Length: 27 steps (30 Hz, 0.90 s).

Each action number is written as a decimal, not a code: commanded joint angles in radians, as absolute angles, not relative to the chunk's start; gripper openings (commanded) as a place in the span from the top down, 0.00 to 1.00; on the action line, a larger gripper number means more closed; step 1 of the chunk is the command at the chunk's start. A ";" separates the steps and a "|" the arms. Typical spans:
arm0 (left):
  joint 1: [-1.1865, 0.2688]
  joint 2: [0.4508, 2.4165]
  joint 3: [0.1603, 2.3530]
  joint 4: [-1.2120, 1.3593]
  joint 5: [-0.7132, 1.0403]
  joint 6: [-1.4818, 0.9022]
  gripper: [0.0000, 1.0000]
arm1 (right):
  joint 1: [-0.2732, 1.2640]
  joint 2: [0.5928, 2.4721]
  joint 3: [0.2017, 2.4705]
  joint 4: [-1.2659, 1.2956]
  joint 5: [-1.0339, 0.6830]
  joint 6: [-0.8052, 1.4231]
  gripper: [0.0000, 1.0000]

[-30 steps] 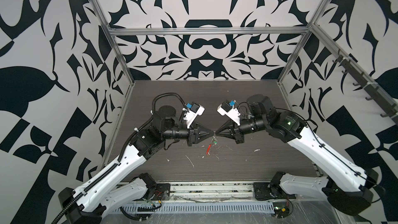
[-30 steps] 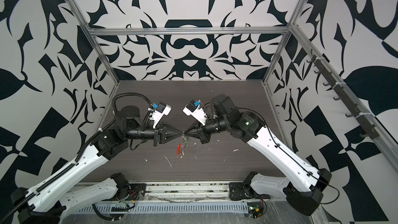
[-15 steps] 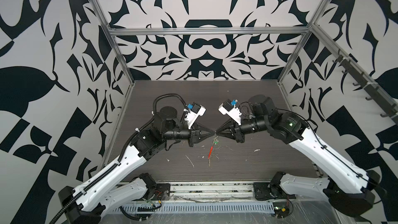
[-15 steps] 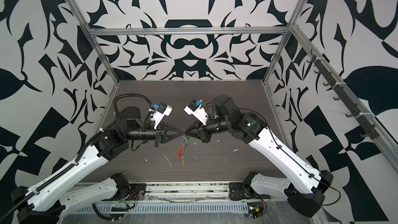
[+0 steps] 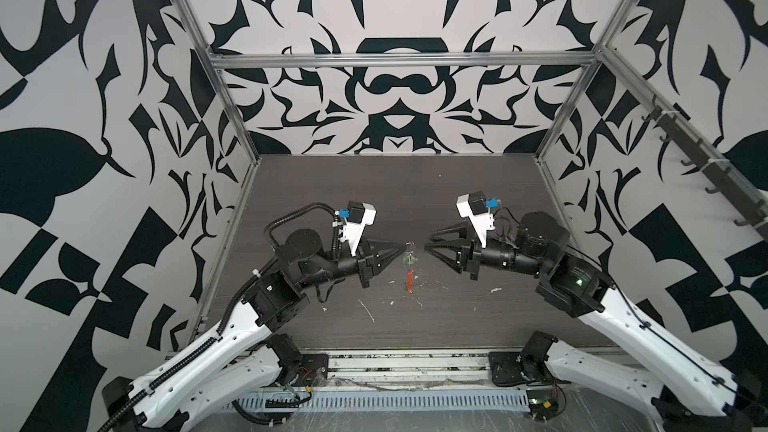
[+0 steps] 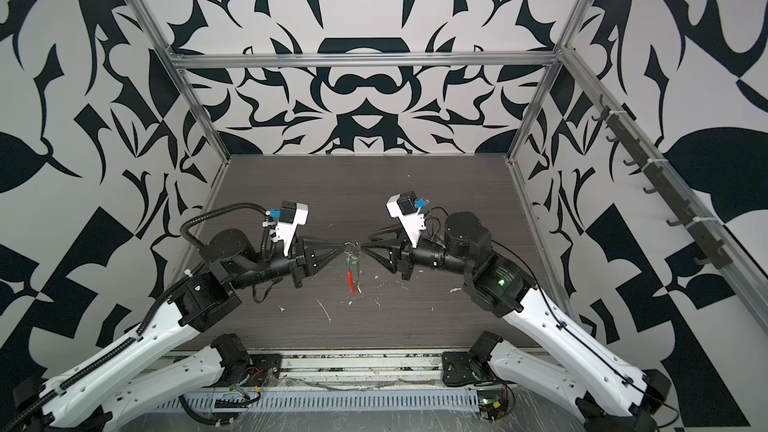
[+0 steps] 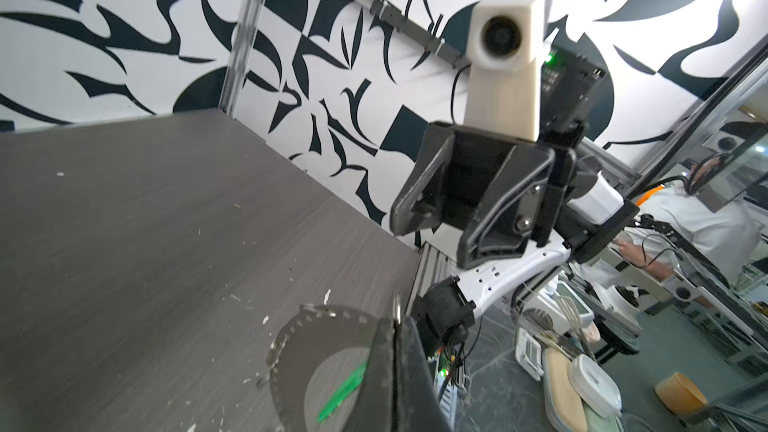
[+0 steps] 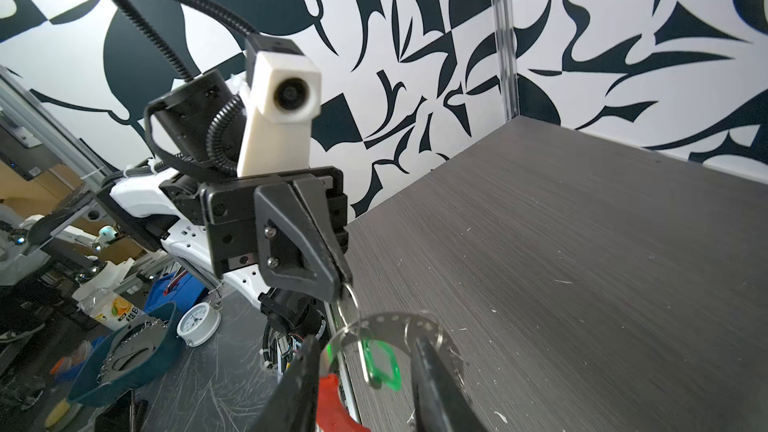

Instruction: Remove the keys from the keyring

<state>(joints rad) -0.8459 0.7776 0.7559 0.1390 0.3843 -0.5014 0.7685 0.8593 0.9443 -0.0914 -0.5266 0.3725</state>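
1. Grey perforated metal of the keyring (image 8: 399, 320) hung from the left gripper (image 5: 402, 246) over the middle of the desk (image 5: 374, 193), about midway between its left and right edges.
2. Left gripper: closed, tips pinched on a thin silver loop at the top of the keyring. Could not tell whether that loop was the hoop itself or a small ring threaded on it.
3. Red sleeve (image 5: 409, 280) was the lowest part, hanging straight down below the pinch in both top views. Could not tell whether its low end touched the desk.
4. Green-tagged key (image 8: 380, 363) dangled from the hoop, between the pinched loop and the red sleeve. In the right wrist view it showed between the right gripper's spread fingers (image 8: 432, 371).
5. Right gripper (image 5: 428, 243): open, fingers apart, nothing in it. Its tips stood just beside the keyring, opposite the left gripper and level with the pinch, with a narrow gap visible in both top views.
6. White flecks (image 5: 368, 311) lay scattered on the dark desk toward the front edge, apart from the keyring.
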 commanded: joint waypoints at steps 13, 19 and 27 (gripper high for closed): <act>-0.854 0.739 0.690 0.422 0.313 -0.528 1.00 | 0.774 0.918 0.867 0.395 -0.559 0.615 0.60; -0.856 0.729 0.680 0.428 0.305 -0.524 1.00 | 0.776 0.974 0.870 0.472 -0.607 0.677 0.61; -0.856 0.718 0.672 0.433 0.282 -0.517 1.00 | 0.792 0.995 0.869 0.497 -0.629 0.690 0.67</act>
<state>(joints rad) -0.8524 0.7338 0.6868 0.3851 0.3008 -0.5232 0.7822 1.0035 0.8627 0.4175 -0.6014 0.6762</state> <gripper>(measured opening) 0.041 0.332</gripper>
